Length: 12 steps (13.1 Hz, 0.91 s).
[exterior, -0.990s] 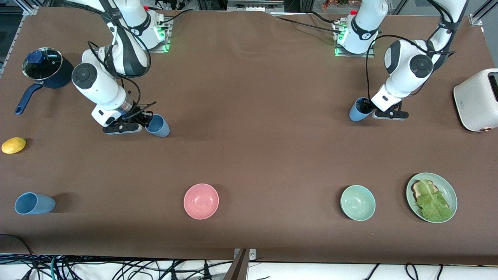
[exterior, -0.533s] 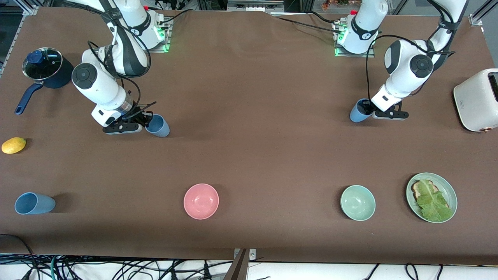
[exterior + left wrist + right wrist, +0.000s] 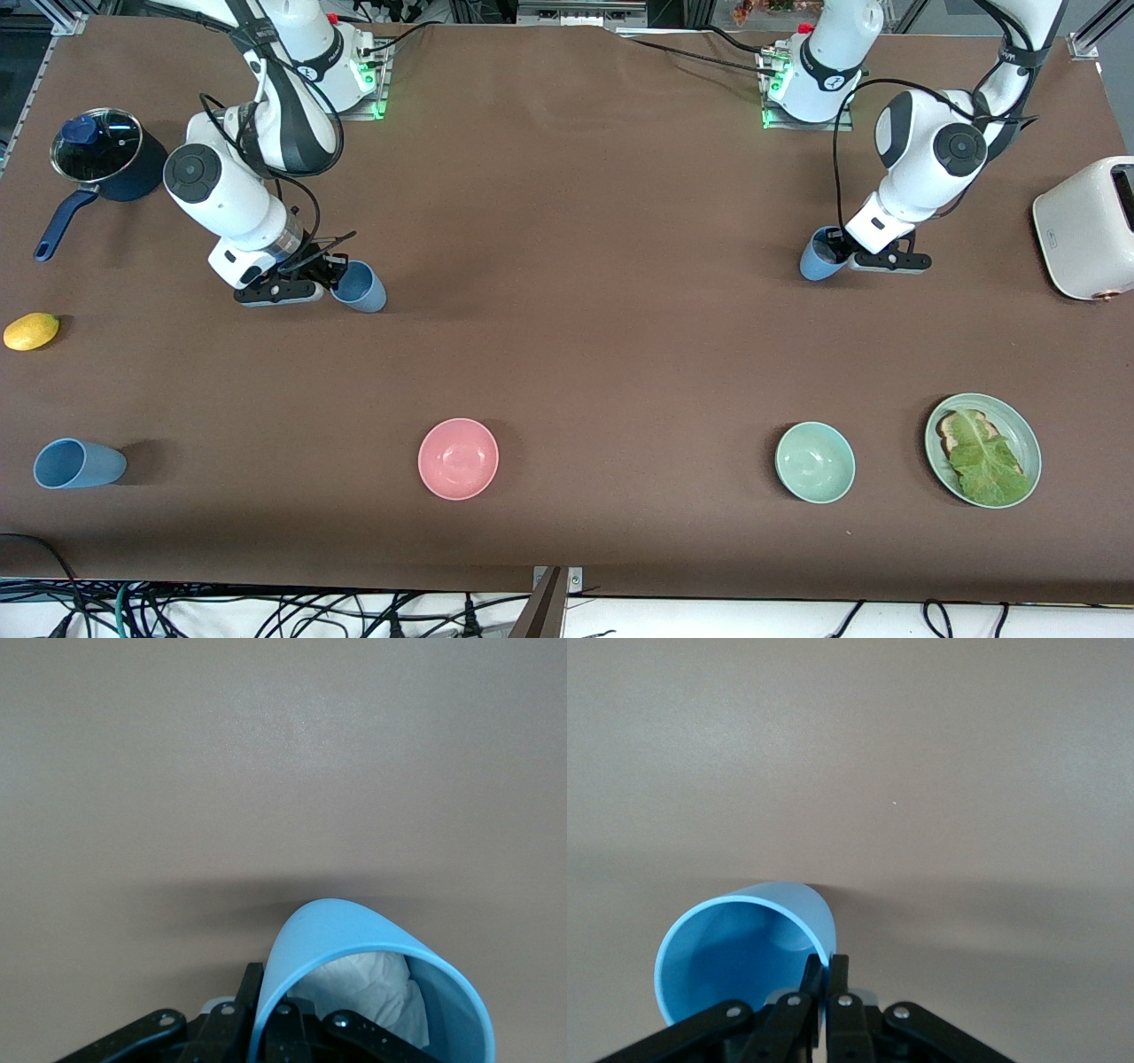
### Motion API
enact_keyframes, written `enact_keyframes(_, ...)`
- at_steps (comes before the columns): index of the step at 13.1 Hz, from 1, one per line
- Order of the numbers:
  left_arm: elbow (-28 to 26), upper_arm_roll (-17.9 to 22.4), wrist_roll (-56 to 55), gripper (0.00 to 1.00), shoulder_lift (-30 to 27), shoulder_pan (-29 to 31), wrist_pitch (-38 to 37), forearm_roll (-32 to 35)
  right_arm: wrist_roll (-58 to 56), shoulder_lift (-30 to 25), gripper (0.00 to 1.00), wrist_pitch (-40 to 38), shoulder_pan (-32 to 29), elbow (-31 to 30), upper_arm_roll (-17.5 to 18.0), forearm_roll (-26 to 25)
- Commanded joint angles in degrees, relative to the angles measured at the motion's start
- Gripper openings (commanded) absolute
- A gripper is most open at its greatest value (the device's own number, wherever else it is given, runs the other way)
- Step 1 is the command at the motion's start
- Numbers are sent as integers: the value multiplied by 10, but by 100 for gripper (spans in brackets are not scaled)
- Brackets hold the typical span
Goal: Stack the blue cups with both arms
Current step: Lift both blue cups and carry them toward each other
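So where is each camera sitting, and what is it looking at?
Front view: high up across the table, facing both arms; shows the left gripper pinching a blue cup and the right gripper pinching another blue cup.
Left wrist view: on the left arm's wrist, looking down at the table; shows its black fingers on the cup with the whitish inside.
Right wrist view: on the right arm's wrist, looking down; shows its fingers on the cup's rim.
Shared: each wrist view shows a cup also seen in front.

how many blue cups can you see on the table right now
3. One blue cup is gripped by the right gripper, one by the left gripper, and one lies on its side nearest the front camera.
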Motion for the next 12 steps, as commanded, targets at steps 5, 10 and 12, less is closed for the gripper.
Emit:
enact_keyframes(5, 43, -24, -45, 0, -52, 6, -52, 6, -3, -26, 0, -9, 1, -3, -2, 1)
enact_keyframes(10, 111, -125, -221, 0, -51, 1, -93, 5, -3, -33, 0, -76, 1, 40, -3, 1)
enact_keyframes(12, 129, -158, -276, 0, -47, 0, -94, 5, -3, -33, 0, -127, 1, 77, -3, 1)
